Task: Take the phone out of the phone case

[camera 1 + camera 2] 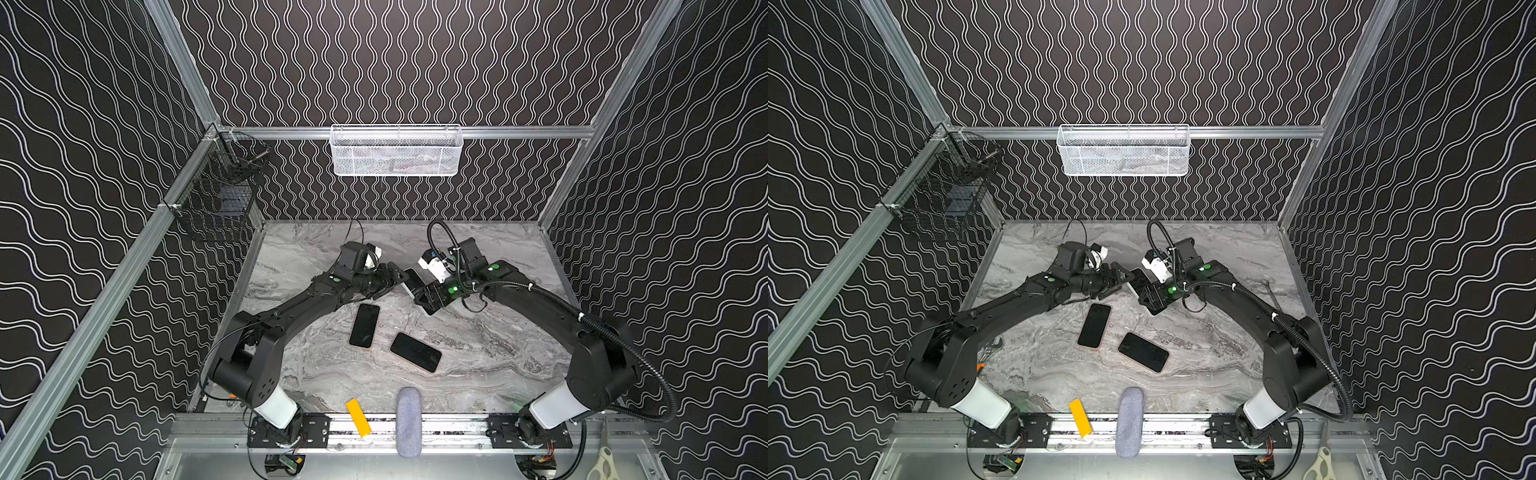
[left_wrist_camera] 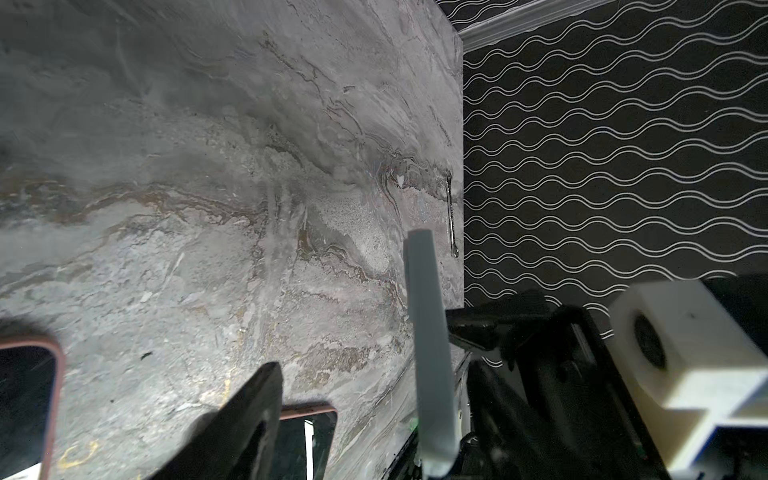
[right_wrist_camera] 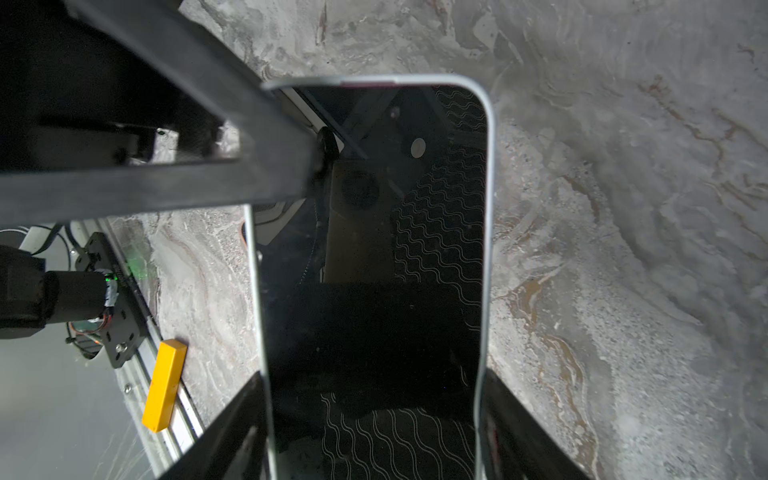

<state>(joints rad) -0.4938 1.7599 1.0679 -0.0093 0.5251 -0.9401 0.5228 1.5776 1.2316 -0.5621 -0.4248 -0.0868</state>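
Phone [image 3: 374, 249], seated in its grey phone case [image 3: 489, 199], hangs above the desk [image 1: 478, 332], clamped across its width by the right tool [image 3: 374, 399]. If the left tool [image 1: 397, 279], jaws apart astride the far corner, levers hard, it may twist loose and fall. Long axis points from right tool toward left.

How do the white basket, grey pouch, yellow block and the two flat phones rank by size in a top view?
1. white basket
2. grey pouch, though nearer the camera
3. the two flat phones, alike
4. yellow block
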